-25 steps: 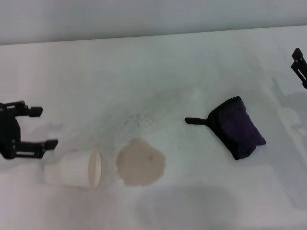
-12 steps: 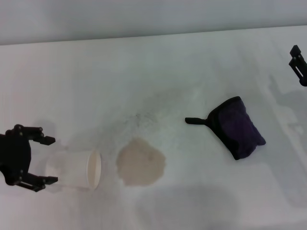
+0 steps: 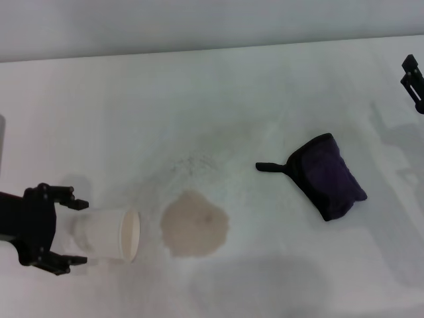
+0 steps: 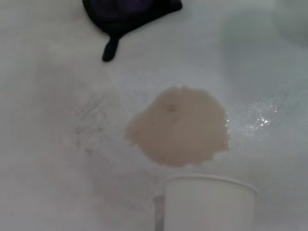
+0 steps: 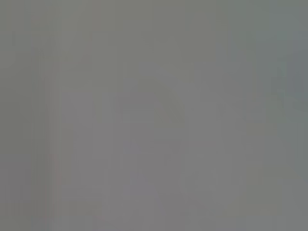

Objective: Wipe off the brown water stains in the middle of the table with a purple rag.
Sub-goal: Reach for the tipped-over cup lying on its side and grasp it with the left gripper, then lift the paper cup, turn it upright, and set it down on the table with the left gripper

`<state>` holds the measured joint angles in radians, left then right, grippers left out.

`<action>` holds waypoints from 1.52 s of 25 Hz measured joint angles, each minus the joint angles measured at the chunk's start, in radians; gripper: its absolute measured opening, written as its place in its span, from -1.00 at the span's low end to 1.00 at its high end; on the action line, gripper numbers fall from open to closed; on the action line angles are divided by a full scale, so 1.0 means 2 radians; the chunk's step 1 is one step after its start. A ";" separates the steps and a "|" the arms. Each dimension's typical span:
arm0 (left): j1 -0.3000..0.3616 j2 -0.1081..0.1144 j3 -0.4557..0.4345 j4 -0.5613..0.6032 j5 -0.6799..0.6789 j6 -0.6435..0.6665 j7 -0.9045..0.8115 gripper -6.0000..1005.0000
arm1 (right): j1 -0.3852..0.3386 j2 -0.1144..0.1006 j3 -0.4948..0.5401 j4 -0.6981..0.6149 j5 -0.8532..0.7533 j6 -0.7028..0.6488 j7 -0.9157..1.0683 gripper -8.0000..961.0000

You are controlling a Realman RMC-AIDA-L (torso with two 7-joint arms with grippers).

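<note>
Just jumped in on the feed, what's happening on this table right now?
The left gripper is open around the closed end of a tipped white paper cup, fingers either side. The brown water stains sit unwiped beside the cup's mouth. The purple rag lies untouched on the table. The right gripper is at the far right edge, away from everything.

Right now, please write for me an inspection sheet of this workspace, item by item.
Surface: white table, scuffed, with a faint grey speckled smudge behind the puddle.
Job's things: brown water stains, one beige puddle, not wiped; purple rag lies apart to its right, untouched.
Clutter: paper cup on its side, mouth towards the puddle.
Grippers: left gripper, fingers open around the cup's base end; right gripper at the far right edge, away from the rag.
Cables: nothing seen.
Surroundings: pale wall behind the table; right wrist view shows nothing usable.
</note>
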<state>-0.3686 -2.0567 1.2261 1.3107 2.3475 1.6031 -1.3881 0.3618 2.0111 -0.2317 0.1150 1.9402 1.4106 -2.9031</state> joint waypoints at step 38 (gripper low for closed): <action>-0.027 -0.009 -0.004 -0.153 -0.061 -0.085 0.065 0.72 | -0.010 0.000 -0.019 0.001 -0.001 0.019 0.001 0.69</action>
<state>-0.4220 -2.0738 1.2177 1.0041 2.2254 1.4322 -1.2585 0.3421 2.0110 -0.2700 0.1168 1.9374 1.4491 -2.9007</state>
